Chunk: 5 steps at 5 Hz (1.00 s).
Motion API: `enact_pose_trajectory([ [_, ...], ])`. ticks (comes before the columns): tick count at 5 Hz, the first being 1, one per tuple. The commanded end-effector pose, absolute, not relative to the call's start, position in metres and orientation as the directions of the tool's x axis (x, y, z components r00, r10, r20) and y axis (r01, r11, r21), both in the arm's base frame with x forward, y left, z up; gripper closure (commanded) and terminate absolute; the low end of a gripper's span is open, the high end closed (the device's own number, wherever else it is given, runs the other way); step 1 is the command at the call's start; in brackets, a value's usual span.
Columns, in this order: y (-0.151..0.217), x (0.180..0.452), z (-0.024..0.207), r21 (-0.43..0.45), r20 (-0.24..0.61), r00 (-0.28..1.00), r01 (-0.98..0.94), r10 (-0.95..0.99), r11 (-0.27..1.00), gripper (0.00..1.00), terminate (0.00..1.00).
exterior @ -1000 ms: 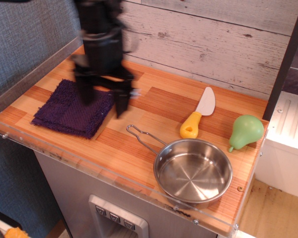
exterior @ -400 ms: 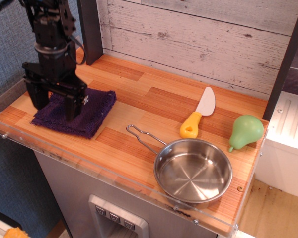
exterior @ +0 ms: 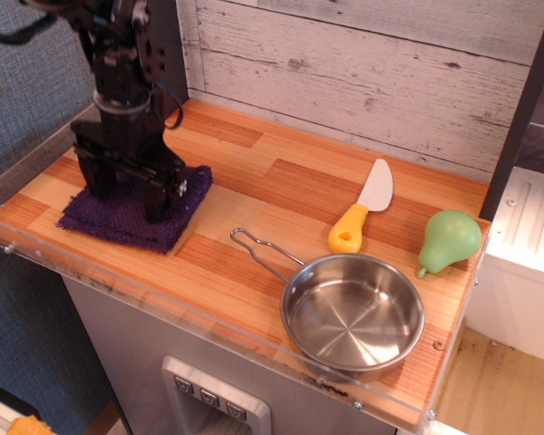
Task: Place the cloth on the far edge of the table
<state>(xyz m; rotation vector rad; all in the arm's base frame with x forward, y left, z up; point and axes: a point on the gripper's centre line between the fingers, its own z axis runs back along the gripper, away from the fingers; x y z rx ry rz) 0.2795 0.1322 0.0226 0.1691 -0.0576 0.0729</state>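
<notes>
Observation.image: gripper (exterior: 127, 194) open astride cloth (exterior: 118, 220)

I see the cloth (exterior: 125, 214), dark purple and fuzzy, folded flat at the left end of the table (exterior: 281, 195), near its front edge; the planks are light and reddish-orange.

No readable text, labels, brands, numbers or signs anywhere. Checked cloth (exterior: 131, 213), table (exterior: 254, 272), steel pan (exterior: 352, 313), knife (exterior: 361, 217), green pear (exterior: 449, 240), plank wall (exterior: 372, 82), grey panel buttons (exterior: 215, 401): nothing legible, buttons too small to tell.
</notes>
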Motion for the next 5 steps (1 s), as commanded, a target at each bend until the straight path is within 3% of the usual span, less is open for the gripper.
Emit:
enact_pose_trajectory([
  [1,0.135,0.294,0.002,0.099,0.123,0.991,-0.055,0.043,0.994,0.00,0.00],
  [2,0.137,0.321,-0.015,0.009,0.136,0.991,0.006,-0.008,1.000,0.00,0.00],
  [3,0.112,0.362,-0.020,-0.021,0.160,0.982,0.106,-0.101,0.994,0.00,0.00],
  [5,0.074,0.397,-0.020,-0.014,0.164,0.969,0.192,-0.187,0.981,0.00,0.00],
])
